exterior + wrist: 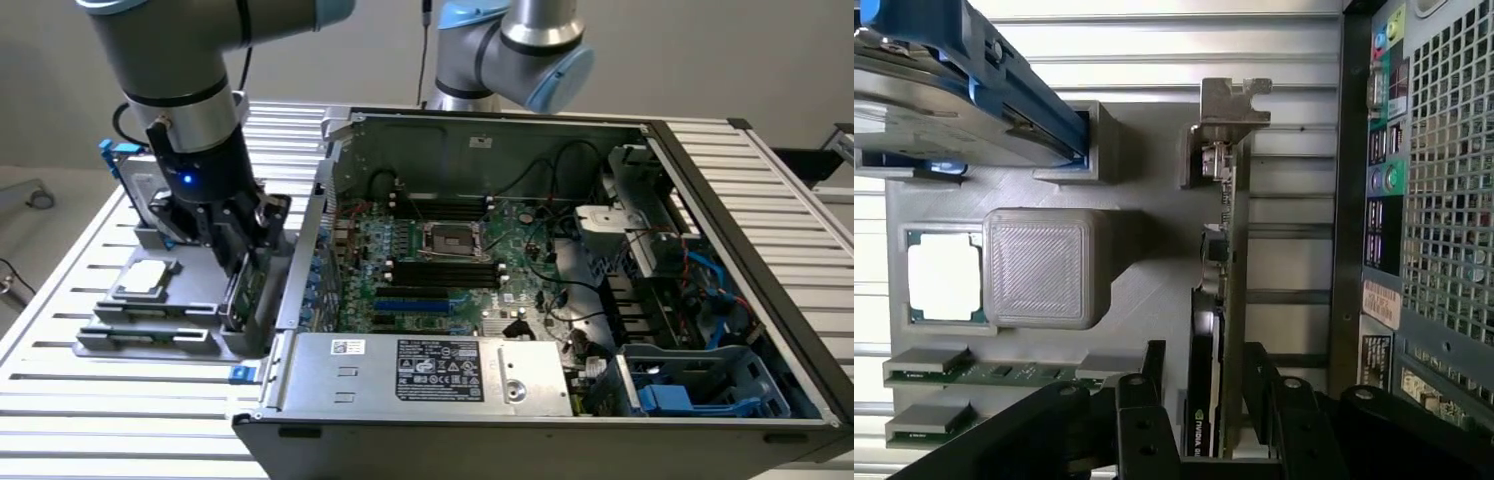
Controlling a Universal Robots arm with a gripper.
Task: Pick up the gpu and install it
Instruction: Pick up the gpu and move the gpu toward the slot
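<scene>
**A:** Wrist view puts our gripper (1206, 405) straight over the gpu (1222, 255). The jaws are part open with one finger on each side of the card, and nothing is clasped.

**B:** Agreed. We see the card standing on its long edge in a slot of the grey holder (1144, 300). Its silver bracket is at the end away from the fingers, and it sits just beside the rear panel of the computer case (1444, 250). It sits in the holder, not lifted.

**A:** So we judge ourselves to be in the pick-up step, just short of the grasp. Installing has not begun. In the exterior view we see no card in the blue slots (416, 299) of the motherboard.

**B:** How near are the fingers?

**A:** On the black shroud side we see a clear gap. On the green board side the finger stands very close, and we cannot tell whether it touches.

**B:** Then our reading is that the next move calls for an even squeeze on both flat faces. We should be centred along the card so it does not tip. After that it needs a straight pull out of the slot, because the holder hugs the card closely.

**A:** And the neighbours? The processor chip (944, 275) and the memory sticks (984, 372) lie in their own pockets, the sticks with their near ends close beside our left finger. We expect no trouble from the chip.
</scene>
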